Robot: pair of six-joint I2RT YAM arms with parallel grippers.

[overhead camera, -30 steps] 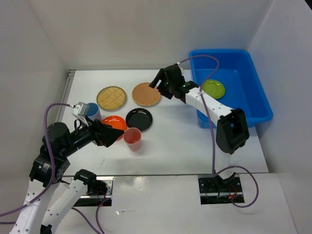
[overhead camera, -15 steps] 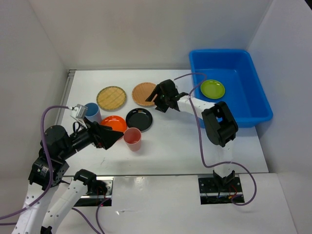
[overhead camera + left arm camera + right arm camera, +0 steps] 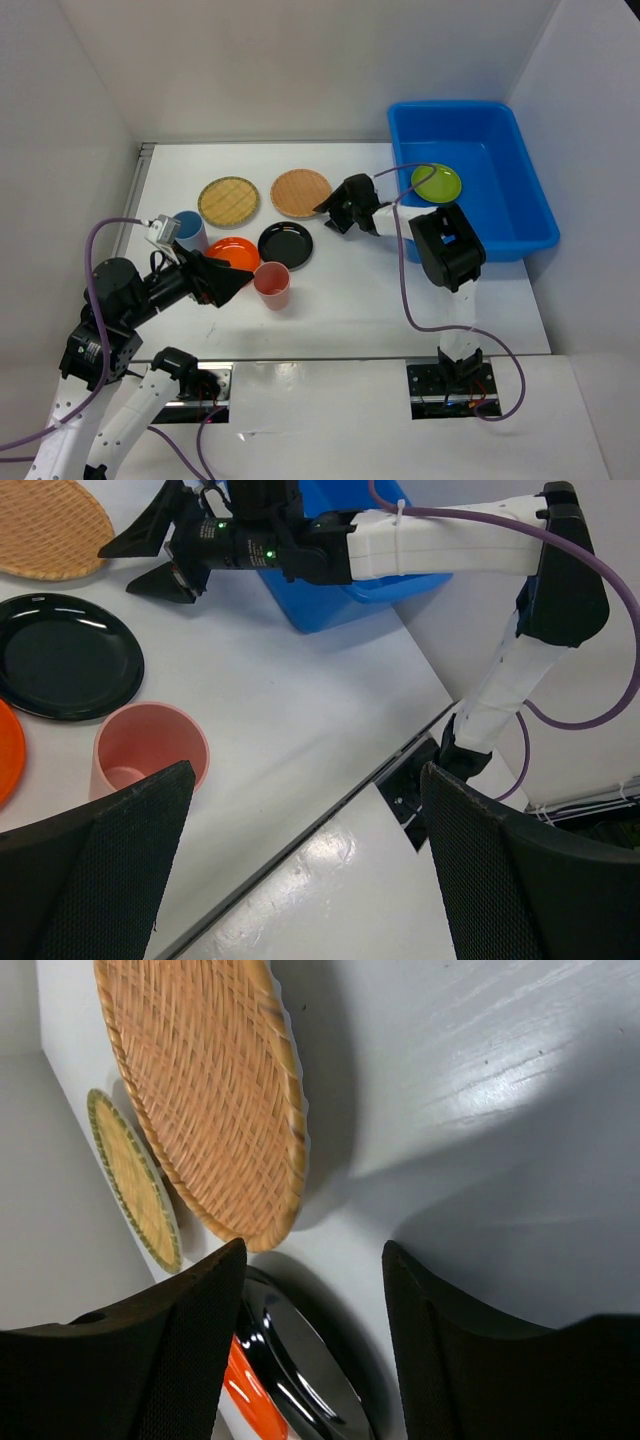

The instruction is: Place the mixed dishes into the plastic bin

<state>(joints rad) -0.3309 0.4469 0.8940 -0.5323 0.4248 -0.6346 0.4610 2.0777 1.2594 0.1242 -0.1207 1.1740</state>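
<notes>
The blue plastic bin [image 3: 500, 225] stands at the right with a lime green plate [image 3: 437, 182] in it. On the table lie two tan woven plates [image 3: 229, 201] [image 3: 300, 192], a black plate [image 3: 285, 244], an orange plate [image 3: 232, 251], a pink cup [image 3: 272, 285] and a blue cup [image 3: 189, 229]. My right gripper [image 3: 333, 212] is open and empty, low over the table just right of the orange-tan woven plate [image 3: 205, 1090]. My left gripper [image 3: 238, 283] is open and empty, beside the pink cup [image 3: 148, 758].
White walls enclose the table on three sides. The right arm's purple cable [image 3: 405, 270] loops over the table in front of the bin. The table's near edge has a metal strip [image 3: 330, 815].
My right arm has folded back and lowered, bringing its gripper down from above the orange-tan woven plate to the table right of it. The left arm has barely moved.
</notes>
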